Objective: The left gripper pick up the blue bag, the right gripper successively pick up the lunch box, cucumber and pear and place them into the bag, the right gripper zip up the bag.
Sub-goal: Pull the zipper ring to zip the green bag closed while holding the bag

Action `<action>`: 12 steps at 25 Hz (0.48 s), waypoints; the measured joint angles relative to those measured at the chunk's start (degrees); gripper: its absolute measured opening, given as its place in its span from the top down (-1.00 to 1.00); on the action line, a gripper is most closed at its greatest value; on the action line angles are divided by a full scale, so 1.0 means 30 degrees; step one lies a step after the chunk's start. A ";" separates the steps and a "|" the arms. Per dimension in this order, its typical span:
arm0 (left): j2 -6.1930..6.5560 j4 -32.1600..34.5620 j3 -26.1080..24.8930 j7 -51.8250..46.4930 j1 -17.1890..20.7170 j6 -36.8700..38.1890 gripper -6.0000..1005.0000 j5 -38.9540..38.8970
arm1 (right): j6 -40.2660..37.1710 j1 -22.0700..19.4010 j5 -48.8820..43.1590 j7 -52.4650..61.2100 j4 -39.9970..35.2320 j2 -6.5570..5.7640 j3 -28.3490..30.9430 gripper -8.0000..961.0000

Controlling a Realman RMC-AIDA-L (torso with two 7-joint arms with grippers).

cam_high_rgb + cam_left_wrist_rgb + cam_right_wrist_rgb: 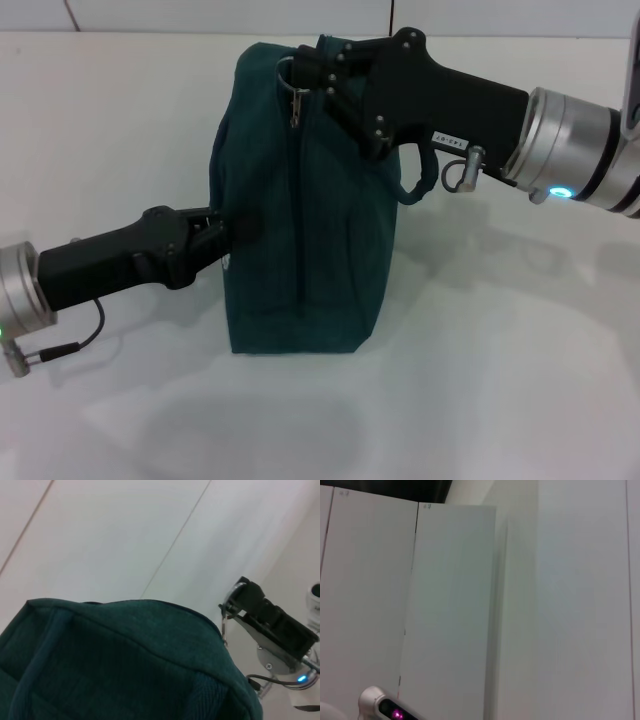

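Zip nearly home: right hand [305, 75] clamps the ring pull [289, 72] atop the blue bag [300, 250], while left hand [218, 238] pinches its side to steady it mid-worktop [500, 380].

lab | bare white table [520, 380] | plain white wall panels [455, 605]

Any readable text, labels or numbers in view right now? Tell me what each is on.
White label on the right gripper: printed characters, too small to read.
Small dark marks at the top edges of the white panels in the right wrist view: too blurred to read.
Blue bag: no text showing.
Left gripper: none.
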 joint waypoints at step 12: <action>0.0038 0.0000 0.0064 0.0669 0.0111 0.1132 0.83 0.0039 | 0.0376 -0.0001 0.0043 0.0002 0.0175 0.0028 0.0018 0.97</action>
